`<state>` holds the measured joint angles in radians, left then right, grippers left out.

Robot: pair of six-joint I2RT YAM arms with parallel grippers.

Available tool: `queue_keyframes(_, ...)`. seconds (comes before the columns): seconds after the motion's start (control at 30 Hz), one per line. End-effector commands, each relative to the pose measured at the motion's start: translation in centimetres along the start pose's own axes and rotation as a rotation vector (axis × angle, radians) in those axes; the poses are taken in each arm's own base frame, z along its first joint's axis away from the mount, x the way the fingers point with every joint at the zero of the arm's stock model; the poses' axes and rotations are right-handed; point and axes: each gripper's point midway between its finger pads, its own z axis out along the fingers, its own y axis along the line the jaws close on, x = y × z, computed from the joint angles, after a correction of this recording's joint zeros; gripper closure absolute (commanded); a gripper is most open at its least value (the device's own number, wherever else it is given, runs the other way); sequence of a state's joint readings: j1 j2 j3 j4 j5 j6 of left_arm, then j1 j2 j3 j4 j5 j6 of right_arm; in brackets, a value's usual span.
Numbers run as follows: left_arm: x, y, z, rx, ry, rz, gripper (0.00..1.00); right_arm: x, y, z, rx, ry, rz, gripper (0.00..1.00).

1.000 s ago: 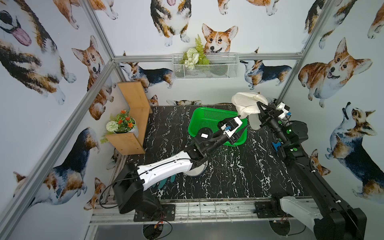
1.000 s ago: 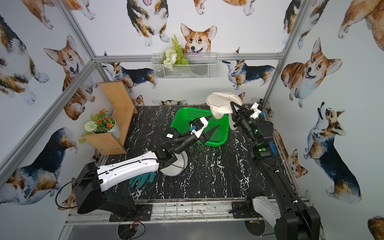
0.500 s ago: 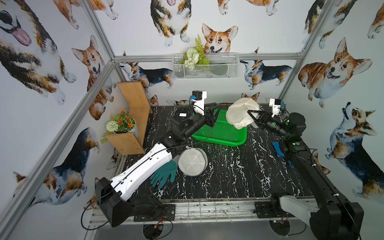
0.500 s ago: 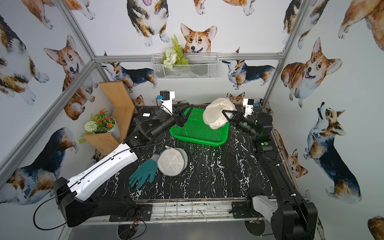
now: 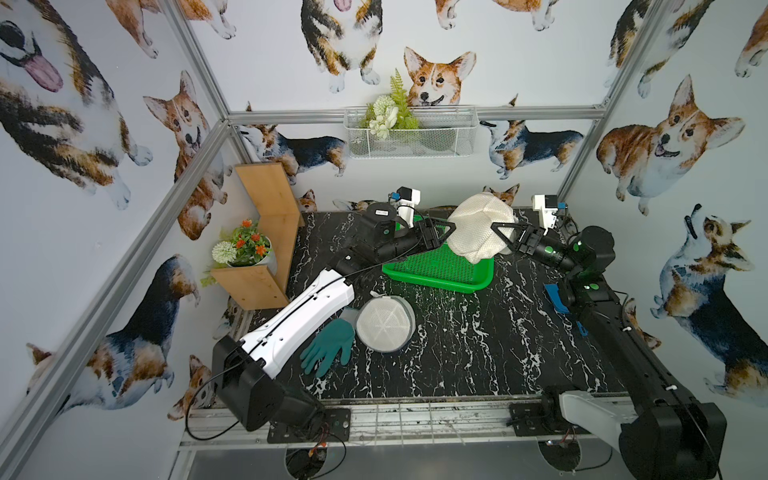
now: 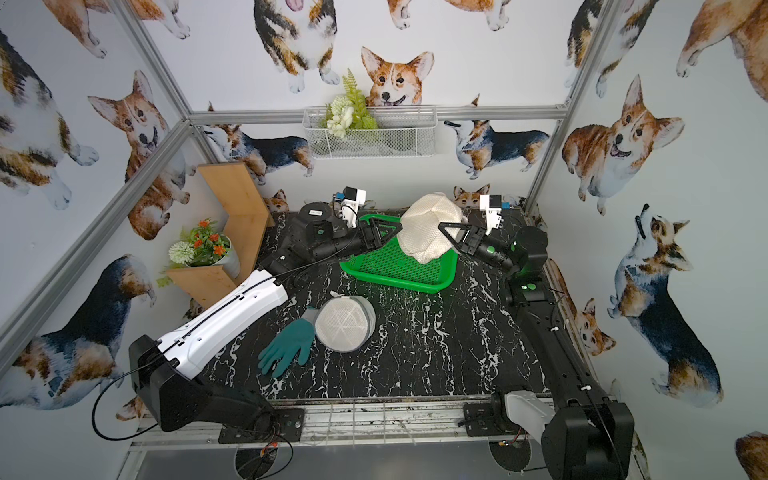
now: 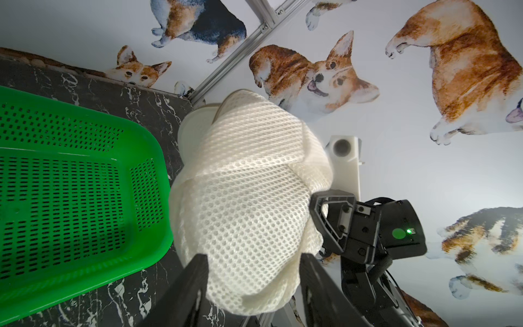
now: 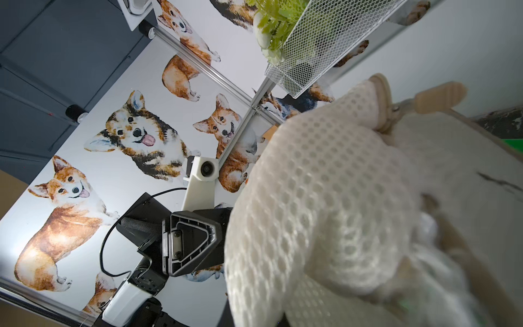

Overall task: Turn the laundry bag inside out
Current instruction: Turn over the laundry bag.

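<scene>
The bag [image 5: 478, 237] is cream-white honeycomb mesh. The tray [image 5: 436, 282] is bright green, pierced with rows of small slots. The tabletop [image 5: 478, 353] is black, veined white like marble. The glove [image 5: 328, 353] is teal. The flat bag [image 5: 384, 326] is white mesh with a grey rim. The left pincer [image 5: 450, 227] and right pincer [image 5: 493, 227] are black. The walls [image 5: 270, 62] are white, printed with tan, black and white corgis. The shelf [image 5: 270, 199] is pale wood.

Both arms reach out, left gripper [image 5: 449, 226] and right gripper [image 5: 495, 227] facing tip to tip; left fingers [image 7: 198, 271] spread, right's pinched tight.
</scene>
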<state>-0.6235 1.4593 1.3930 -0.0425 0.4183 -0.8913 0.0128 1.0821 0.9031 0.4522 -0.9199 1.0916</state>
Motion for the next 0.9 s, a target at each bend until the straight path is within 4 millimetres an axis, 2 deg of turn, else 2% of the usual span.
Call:
queue_keyframes(0.0, -0.1, 1.2, -0.4, -0.049, 0.008, -0.011, 0.41, -0.3, 2.2, -0.1, -0.078, -0.001, -0.049, 1.0)
queue_keyframes(0.17, 0.2, 1.1, 0.0, -0.025, 0.039, -0.014, 0.4, -0.4, 2.7, -0.1, -0.108, -0.003, -0.036, 1.0)
queue_keyframes(0.37, 0.0, -0.9, 0.4, 0.096, 0.035, -0.029, 0.44, -0.2, 2.8, 0.1, -0.116, 0.009, -0.028, 1.0)
queue_keyframes(0.67, 0.0, -1.8, 1.0, 0.173, 0.046, -0.065, 0.58, 1.1, 3.7, 1.0, -0.171, 0.059, -0.011, 1.0)
queue_keyframes(0.87, -0.3, -2.8, 0.9, 0.229, 0.037, -0.07, 0.76, 1.9, 1.4, 2.1, -0.13, 0.082, 0.03, 1.0)
